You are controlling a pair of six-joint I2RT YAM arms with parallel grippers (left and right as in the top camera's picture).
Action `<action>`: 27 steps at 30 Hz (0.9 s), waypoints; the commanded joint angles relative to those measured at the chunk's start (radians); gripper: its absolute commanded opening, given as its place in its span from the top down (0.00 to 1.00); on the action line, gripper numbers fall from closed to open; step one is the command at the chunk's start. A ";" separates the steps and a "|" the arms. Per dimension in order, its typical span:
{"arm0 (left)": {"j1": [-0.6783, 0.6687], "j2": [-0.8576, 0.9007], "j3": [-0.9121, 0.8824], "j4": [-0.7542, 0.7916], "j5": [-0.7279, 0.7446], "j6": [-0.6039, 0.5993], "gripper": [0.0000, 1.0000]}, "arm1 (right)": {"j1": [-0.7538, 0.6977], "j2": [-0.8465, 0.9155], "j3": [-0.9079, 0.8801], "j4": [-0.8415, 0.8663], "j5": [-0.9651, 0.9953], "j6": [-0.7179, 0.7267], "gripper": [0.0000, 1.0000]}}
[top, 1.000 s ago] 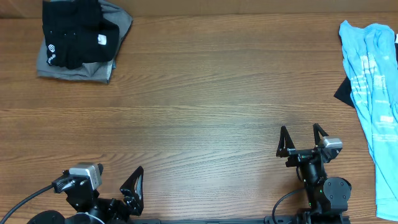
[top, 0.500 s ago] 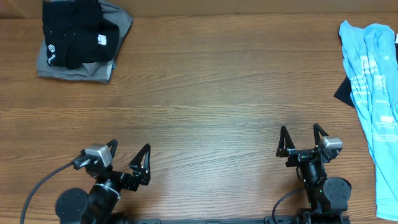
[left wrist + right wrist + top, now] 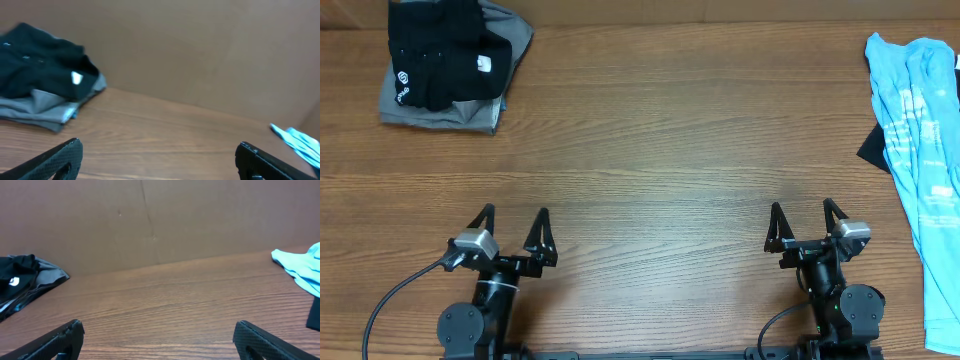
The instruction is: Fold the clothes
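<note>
The black T-shirt [image 3: 442, 55] lies folded at the far left corner on top of a grey folded garment [image 3: 515, 30], its white round logo and white tag showing. It also shows in the left wrist view [image 3: 35, 70] and the right wrist view [image 3: 15, 275]. My left gripper [image 3: 510, 217] is open and empty near the front edge, far from the shirt; its fingertips frame bare wood in the left wrist view [image 3: 157, 150]. My right gripper [image 3: 804, 212] is open and empty at the front right, also over bare wood in the right wrist view [image 3: 157, 330].
A light blue printed shirt [image 3: 920, 120] lies spread along the right edge, with a dark piece of fabric [image 3: 873, 148] under its left side. A brown wall [image 3: 150, 220] closes the far edge of the wooden table [image 3: 650, 160].
My left arm has come down from higher up and turned aside at the front left edge into a level pose facing the far side. The right arm has not moved.
</note>
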 commanded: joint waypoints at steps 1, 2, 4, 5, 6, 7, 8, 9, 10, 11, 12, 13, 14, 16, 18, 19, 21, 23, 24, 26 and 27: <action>-0.007 -0.013 -0.059 0.051 -0.081 0.037 0.00 | -0.006 -0.012 -0.011 0.005 -0.002 -0.004 0.00; -0.007 -0.013 -0.071 0.063 -0.093 0.037 0.00 | -0.006 -0.012 -0.011 0.005 -0.002 -0.004 0.00; -0.007 -0.013 -0.100 0.087 -0.130 0.036 0.00 | -0.006 -0.012 -0.011 0.005 -0.002 -0.004 0.00; -0.006 -0.013 -0.107 0.083 -0.148 0.036 0.00 | -0.006 -0.012 -0.011 0.005 -0.002 -0.004 0.00; -0.006 -0.013 -0.106 0.065 -0.162 0.037 0.00 | -0.006 -0.012 -0.011 0.005 -0.002 -0.004 0.00; -0.006 -0.013 -0.106 0.054 -0.177 0.037 0.00 | -0.006 -0.012 -0.011 0.005 -0.002 -0.004 0.00; -0.006 -0.013 -0.106 0.042 -0.191 0.037 0.00 | -0.006 -0.012 -0.011 0.005 -0.002 -0.004 0.00; -0.006 -0.013 -0.106 0.029 -0.196 0.044 0.00 | -0.006 -0.012 -0.011 0.005 -0.002 -0.004 0.00; -0.006 -0.013 -0.106 0.008 -0.196 0.067 0.00 | -0.006 -0.012 -0.011 0.005 -0.002 -0.004 0.00; -0.006 -0.013 -0.106 -0.025 -0.196 0.094 0.00 | -0.006 -0.012 -0.011 0.005 -0.002 -0.004 0.00; -0.006 -0.013 -0.106 -0.024 -0.190 0.121 0.00 | -0.006 -0.012 -0.011 0.005 -0.002 -0.004 0.00; -0.006 -0.013 -0.106 -0.022 -0.189 0.158 0.00 | -0.006 -0.012 -0.011 0.005 -0.002 -0.004 0.00; -0.006 -0.013 -0.106 -0.023 -0.189 0.184 0.00 | -0.006 -0.012 -0.011 0.005 -0.002 -0.004 0.00; -0.006 -0.013 -0.106 -0.023 -0.192 0.225 0.00 | -0.006 -0.012 -0.011 0.005 -0.002 -0.004 0.00; -0.006 -0.013 -0.106 -0.023 -0.192 0.228 0.00 | -0.006 -0.012 -0.011 0.005 -0.002 -0.004 0.00; -0.006 -0.013 -0.106 -0.023 -0.192 0.228 0.00 | -0.006 -0.012 -0.011 0.005 -0.002 -0.004 0.00; -0.006 -0.013 -0.106 -0.023 -0.192 0.228 0.00 | -0.006 -0.012 -0.011 0.005 -0.002 -0.004 0.00; -0.006 -0.013 -0.106 -0.023 -0.192 0.228 0.00 | -0.006 -0.012 -0.011 0.005 -0.002 -0.004 0.00; -0.006 -0.013 -0.106 -0.024 -0.192 0.228 0.00 | -0.006 -0.012 -0.011 0.005 -0.002 -0.004 0.00; -0.006 -0.012 -0.106 -0.023 -0.192 0.228 0.00 | -0.006 -0.012 -0.011 0.005 -0.002 -0.004 0.00; -0.006 -0.012 -0.106 -0.024 -0.192 0.228 0.00 | -0.006 -0.012 -0.011 0.005 -0.002 -0.004 0.00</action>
